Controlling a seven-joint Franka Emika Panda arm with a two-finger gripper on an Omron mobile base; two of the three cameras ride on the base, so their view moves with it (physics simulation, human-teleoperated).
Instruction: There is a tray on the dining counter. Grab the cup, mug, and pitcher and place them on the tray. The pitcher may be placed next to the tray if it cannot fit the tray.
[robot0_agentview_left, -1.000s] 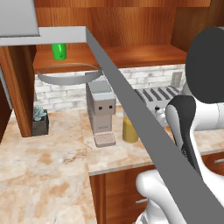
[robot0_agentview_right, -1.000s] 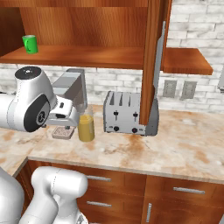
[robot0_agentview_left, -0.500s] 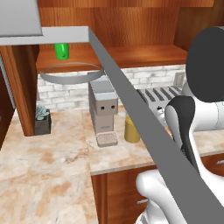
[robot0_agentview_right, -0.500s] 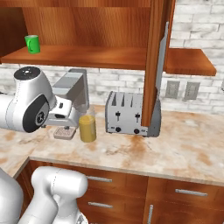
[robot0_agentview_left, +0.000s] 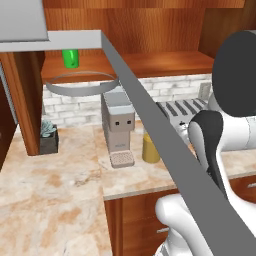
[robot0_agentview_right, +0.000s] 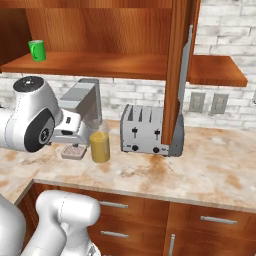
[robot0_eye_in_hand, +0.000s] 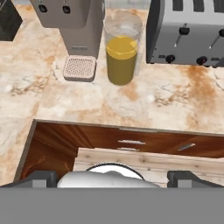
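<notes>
The pitcher (robot0_eye_in_hand: 122, 52) is a clear glass cylinder with amber liquid. It stands upright on the marbled kitchen counter (robot0_eye_in_hand: 166, 98), between a grey coffee machine (robot0_eye_in_hand: 72, 22) and a toaster (robot0_eye_in_hand: 188, 30). The base views show the pitcher (robot0_agentview_left: 150, 149) (robot0_agentview_right: 100, 145) in that same spot. On the wooden shelf above stands the green mug (robot0_agentview_left: 70, 58) (robot0_agentview_right: 36, 50). My gripper (robot0_eye_in_hand: 113, 178) hangs open over the counter's front edge, well short of the pitcher, with nothing between its fingertips (robot0_eye_in_hand: 41, 177). The tray, the cup and the dining counter are out of view.
An open upper cabinet door (robot0_agentview_right: 184, 85) (robot0_agentview_left: 150, 130) juts out above the toaster (robot0_agentview_right: 145, 129). A small potted plant (robot0_agentview_left: 48, 136) sits at the counter's left. Wooden drawer fronts with handles (robot0_eye_in_hand: 131, 142) run below the counter edge. My arm's wrist (robot0_agentview_right: 30, 120) is left of the coffee machine (robot0_agentview_right: 82, 107).
Both base views have shifted slightly, so the camera has moved a little. Pitcher and mug stand where they were. The gripper has stayed open.
</notes>
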